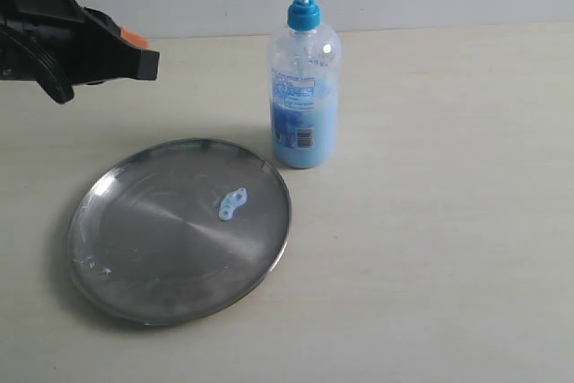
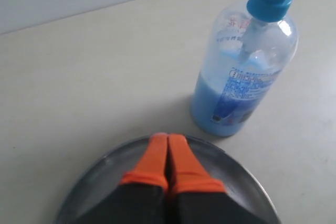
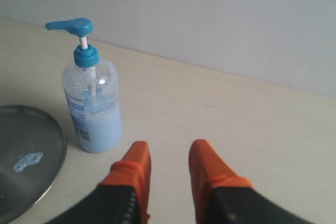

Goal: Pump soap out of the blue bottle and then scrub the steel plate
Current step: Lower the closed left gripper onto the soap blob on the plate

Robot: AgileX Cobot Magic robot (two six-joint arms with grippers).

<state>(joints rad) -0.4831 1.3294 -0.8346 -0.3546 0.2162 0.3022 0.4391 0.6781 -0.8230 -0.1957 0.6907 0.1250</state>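
**Item 1: steel plate** (image 1: 152, 253). It is lying flat on the pale table (image 1: 448, 257), to my left. Its rim is passing just beside the foot of the bottle, and I cannot tell whether the two are touching.

**Item 2: soap** (image 1: 232, 204). It is sitting on the plate as a small, compact pale blue blob, off-centre on the side nearer the bottle. It is not smeared. A few pale flecks are showing near the opposite rim, too small to identify.

**Item 3: blue bottle** (image 1: 305, 105). It is standing upright just behind the plate's right edge, roughly half full, with the pump head raised and the spout pointing out over the plate's side.

**Item 4: left gripper** (image 2: 168, 140). It is hanging in the air at the far left, above the plate's back rim. Its orange fingers are pressed together with nothing between them.

**Item 5: right gripper** (image 3: 170, 156). It is not appearing in the room view. Its own camera shows it raised, on the bottle's far side from the plate, with its fingers standing apart and gripping nothing.

**Status.** Pumping appears done, since soap is already lying on the plate. Scrubbing appears not yet begun: the blob is unspread, neither gripper is touching the plate, and no sponge or brush is showing. The whole scrub is remaining.
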